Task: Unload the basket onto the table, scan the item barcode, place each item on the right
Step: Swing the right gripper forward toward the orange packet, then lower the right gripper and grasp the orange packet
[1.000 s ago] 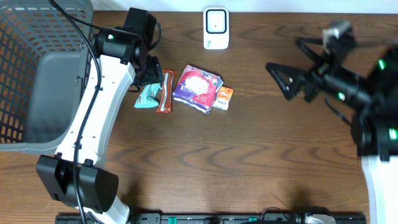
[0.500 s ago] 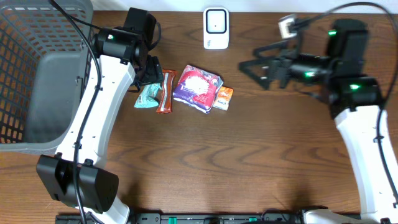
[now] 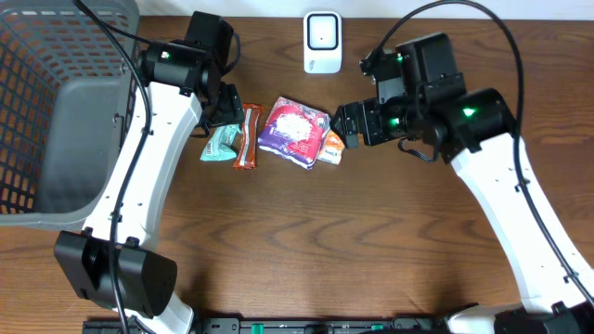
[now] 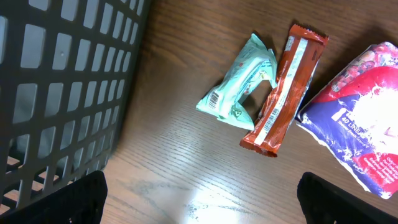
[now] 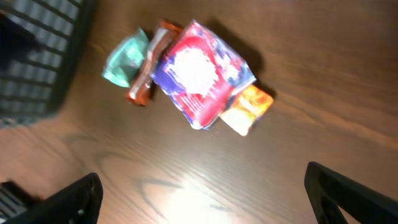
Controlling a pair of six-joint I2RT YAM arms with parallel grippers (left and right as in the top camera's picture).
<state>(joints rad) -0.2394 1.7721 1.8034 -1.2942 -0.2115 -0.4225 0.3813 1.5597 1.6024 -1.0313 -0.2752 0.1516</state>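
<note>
- Four snack packets lie side by side on the bench (image 3: pixel 371 241), between the two sets of jaws.
- Left jaws (image 3: pixel 226 109) are spread wide and empty, with the green packet (image 3: pixel 221 142) and brown bar (image 3: pixel 247 136) just ahead of them.
- Right jaws (image 3: pixel 347 125) are spread wide and empty, high above the bench, with the orange packet (image 3: pixel 333 147) ahead; the purple bag (image 3: pixel 293 130) lies beyond it.
- White scanner (image 3: pixel 322 42) stands apart from both.

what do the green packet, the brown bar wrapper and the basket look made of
green packet: probably thin plastic film, creased, with crimped ends. brown bar wrapper: glossy foil-like film, sealed ends. basket: rigid grey plastic, likely moulded, going by its even grid.
</note>
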